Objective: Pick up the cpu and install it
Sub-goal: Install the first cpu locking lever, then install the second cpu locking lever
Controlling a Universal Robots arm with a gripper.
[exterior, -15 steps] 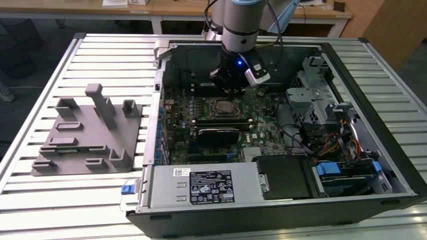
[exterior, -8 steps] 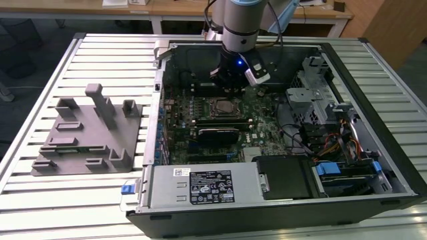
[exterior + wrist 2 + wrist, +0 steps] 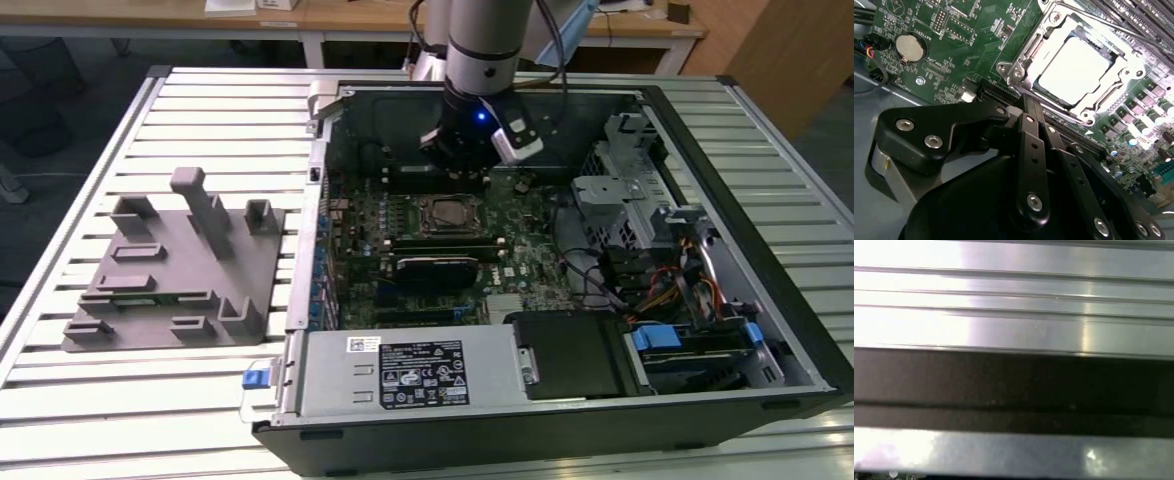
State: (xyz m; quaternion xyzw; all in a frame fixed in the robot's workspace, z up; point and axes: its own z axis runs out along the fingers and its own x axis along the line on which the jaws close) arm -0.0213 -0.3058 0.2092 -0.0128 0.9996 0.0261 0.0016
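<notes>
The cpu [image 3: 1073, 70] is a pale silver square lying flat inside the metal-rimmed socket frame [image 3: 1114, 107] on the green motherboard [image 3: 527, 280]; the frame's lid lies closed around it. In the exterior view the cpu [image 3: 447, 212] lies mid-board inside the open computer case. My gripper [image 3: 465, 155] hangs above the board just behind the socket, towards the case's far wall, and touches nothing. In the second wrist view the gripper's black linkage [image 3: 1026, 107] sits close to the socket's near corner, with nothing held in it.
A grey plastic tray [image 3: 167, 275] with upright posts stands on the slatted metal table at the exterior view's left. The case holds a power supply [image 3: 400, 372], drive cage [image 3: 627, 210] and cables [image 3: 667, 290]. In the first wrist view, table slats [image 3: 1014, 325] and the dark case wall [image 3: 1014, 385] show.
</notes>
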